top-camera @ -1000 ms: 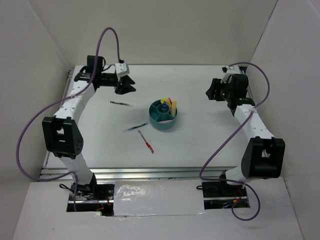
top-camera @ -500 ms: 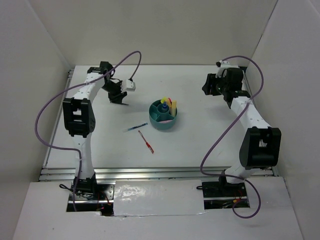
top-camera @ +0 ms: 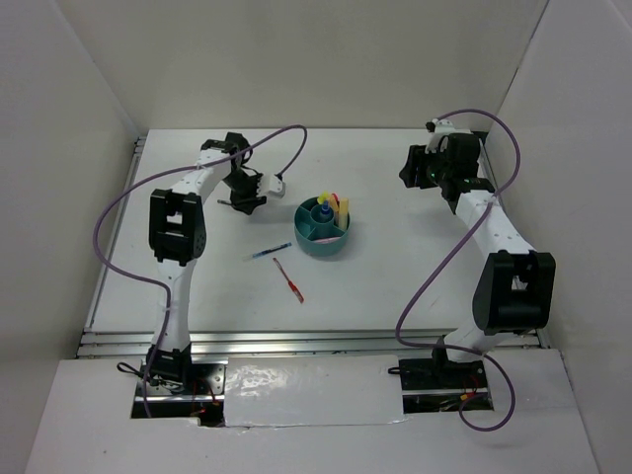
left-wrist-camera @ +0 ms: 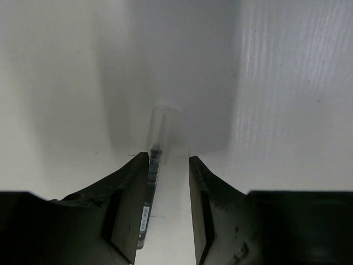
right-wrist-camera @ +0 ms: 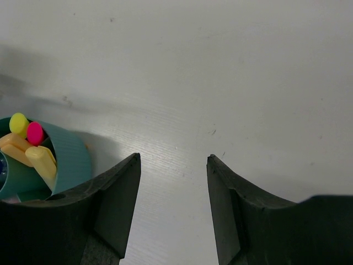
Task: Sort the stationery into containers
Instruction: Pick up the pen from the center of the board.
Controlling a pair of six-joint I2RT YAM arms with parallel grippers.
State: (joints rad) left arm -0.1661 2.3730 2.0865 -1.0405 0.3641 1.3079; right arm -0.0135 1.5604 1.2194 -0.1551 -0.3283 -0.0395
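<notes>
At ten o'clock from the teal organiser bowl (top-camera: 318, 250), left pincer (left-wrist-camera: 169, 160) spread astride the dark pen (left-wrist-camera: 150, 190), which lies flat on the table against one finger. Shift to centre the barrel, then close gently. Right pincer (right-wrist-camera: 174, 160) spread, empty.

The top external camera sits high above and behind both arm bases and looks down and forward over the whole worktop (top-camera: 395, 286). It is far enough off that the left tool (top-camera: 245, 196) and right tool (top-camera: 413, 170) both appear small. Each wrist camera rides just behind its own tool and faces out between the fingers. The left one is tipped steeply down, very close to the worktop just ahead of the tool. The right one is much higher and catches the teal organiser bowl (right-wrist-camera: 74, 157) to the tool's left, a piece of the scene the top view also holds.
</notes>
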